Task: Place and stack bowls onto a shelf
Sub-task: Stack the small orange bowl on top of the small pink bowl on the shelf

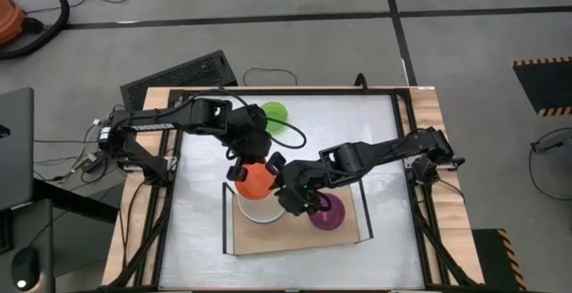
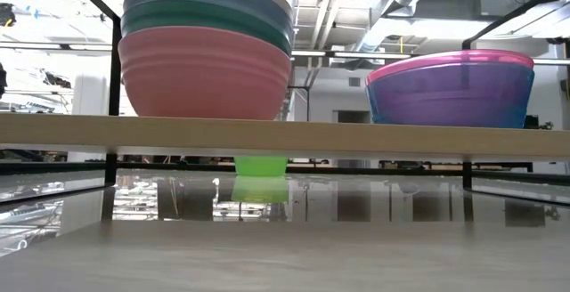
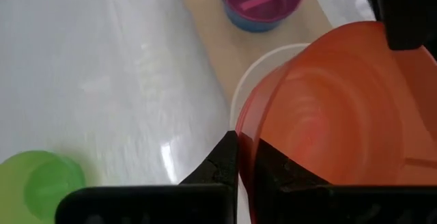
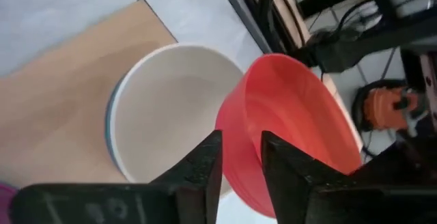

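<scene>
Left gripper clamped on the rim of the orange-red bowl; in the left wrist view its fingers pinch the bowl's wall, one inside, one outside; the bowl hangs tilted, just above and partly over the white bowl.

Right gripper at the opposite side of the same orange-red bowl; its two fingers straddle the rim with a narrow gap between them; whether they press on the wall, cannot tell.

White bowl directly beneath both grippers, topping a stack on the shelf; low view shows that stack as pink bowl at the base, teal and blue layers above it.

Purple bowl just beside the right gripper, also on the shelf, well apart from the left gripper; in the low view it sits inside a blue one, with a pink rim on top.

Green bowl behind the left gripper on the white tabletop, off the shelf, near the far edge; seen under the shelf board in the low view.
</scene>
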Tool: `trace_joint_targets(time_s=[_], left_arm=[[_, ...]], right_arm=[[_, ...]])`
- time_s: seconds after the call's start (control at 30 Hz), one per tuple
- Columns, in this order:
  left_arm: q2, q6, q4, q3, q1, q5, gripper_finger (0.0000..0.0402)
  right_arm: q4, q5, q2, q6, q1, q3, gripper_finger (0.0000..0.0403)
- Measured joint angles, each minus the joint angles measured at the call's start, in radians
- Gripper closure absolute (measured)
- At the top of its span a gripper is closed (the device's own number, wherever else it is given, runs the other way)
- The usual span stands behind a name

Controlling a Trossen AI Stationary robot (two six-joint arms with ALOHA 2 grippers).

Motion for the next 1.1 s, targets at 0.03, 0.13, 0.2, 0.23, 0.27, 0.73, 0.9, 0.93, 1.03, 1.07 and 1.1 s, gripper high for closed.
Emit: trace_joint_targets(time_s=[0.03, 0.13, 0.2, 0.23, 0.27, 0.73, 0.9, 0.93, 1.03, 1.07, 1.1], left_arm=[[0.000, 0.004, 0.001, 0.000, 0.000, 0.004, 0.0401], [-0.002, 0.007, 0.006, 0.000, 0.000, -0.007, 0.0401], [-0.002, 0.013, -0.001, 0.000, 0.000, -0.028, 0.0401], [-0.002, 0.016, -0.006, 0.000, 0.000, -0.043, 0.0401], [-0.002, 0.022, -0.010, 0.000, 0.000, -0.049, 0.0401], [-0.002, 0.118, -0.016, 0.000, -0.021, -0.009, 0.0401], [-0.002, 0.144, -0.034, 0.000, -0.039, -0.047, 0.0401], [-0.002, 0.151, -0.036, 0.000, -0.042, -0.048, 0.0401], [-0.002, 0.182, -0.029, 0.000, -0.055, -0.036, 0.0401], [-0.001, 0.195, -0.028, 0.000, -0.061, -0.037, 0.0401], [0.000, 0.202, -0.027, 0.000, -0.068, -0.042, 0.0401]], right_arm=[[0.012, -0.001, 0.000, -0.013, 0.000, 0.000, 0.0269], [0.029, 0.000, 0.006, -0.044, 0.000, 0.000, 0.0254], [0.032, 0.000, 0.017, -0.045, -0.004, 0.000, 0.0248], [0.032, 0.002, 0.021, -0.045, -0.005, 0.000, 0.0246], [0.032, 0.004, 0.023, -0.045, -0.006, -0.001, 0.0245], [0.018, -0.001, 0.021, -0.066, -0.013, -0.001, 0.0261], [0.003, 0.013, 0.042, -0.064, -0.013, 0.000, 0.0292], [-0.007, 0.011, 0.043, -0.065, -0.011, 0.000, 0.0299], [-0.028, 0.009, 0.064, -0.064, -0.008, 0.002, 0.0327], [-0.040, 0.013, 0.070, -0.063, -0.008, 0.003, 0.0338], [-0.062, 0.027, 0.073, -0.064, -0.008, 0.000, 0.0349]])
